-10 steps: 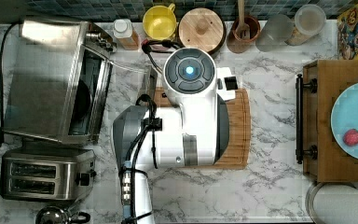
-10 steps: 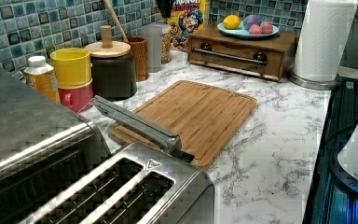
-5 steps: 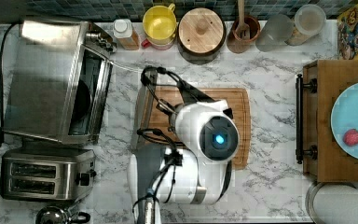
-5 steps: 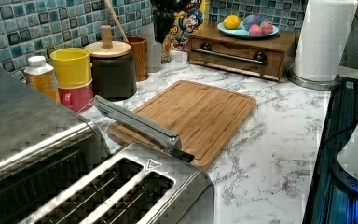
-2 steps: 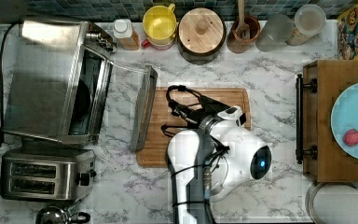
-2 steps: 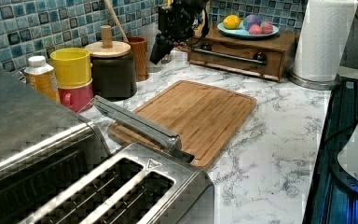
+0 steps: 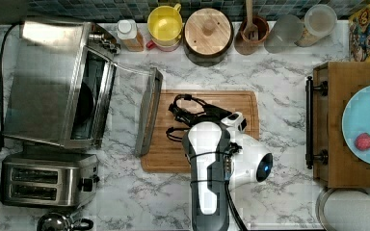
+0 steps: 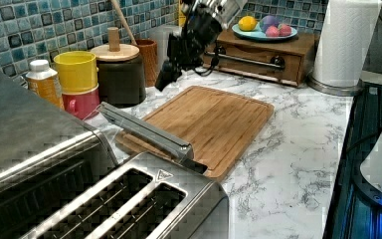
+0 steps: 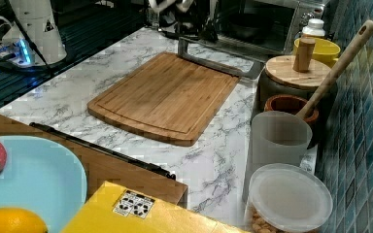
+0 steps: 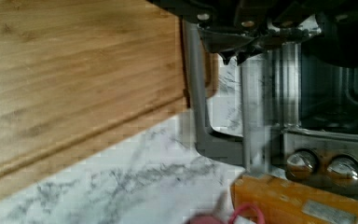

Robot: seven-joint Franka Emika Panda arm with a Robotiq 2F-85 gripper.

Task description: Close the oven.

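a: stainless-steel oven sits at the top view's left on the marble counter, door dropped open. door's outer edge with its bar handle lies over the near rim of the bamboo cutting board.

b: interior?

a: dark; glass pane faces up. in the right view the oven is at the far end of the board, door edge toward the camera.

b: gripper position?

a: gripper hangs above the counter in the left view, past the board's far corner, near the dark canister with wooden lid. no contact. top view: arm over the board's lower right part, cables bunched ahead of it.

b: fingers apart or together?

a: cannot tell. wrist view has the handle bar and the oven's knobs ahead of the dark finger bodies, with the tips cut off by the frame.

b: neighbours?

a: two-slot toaster just beside the oven, toward the top view's bottom. yellow cup stacked on a red one and an orange-labelled bottle beside the oven's knob end. wooden tray with blue plate of fruit at the top view's right.
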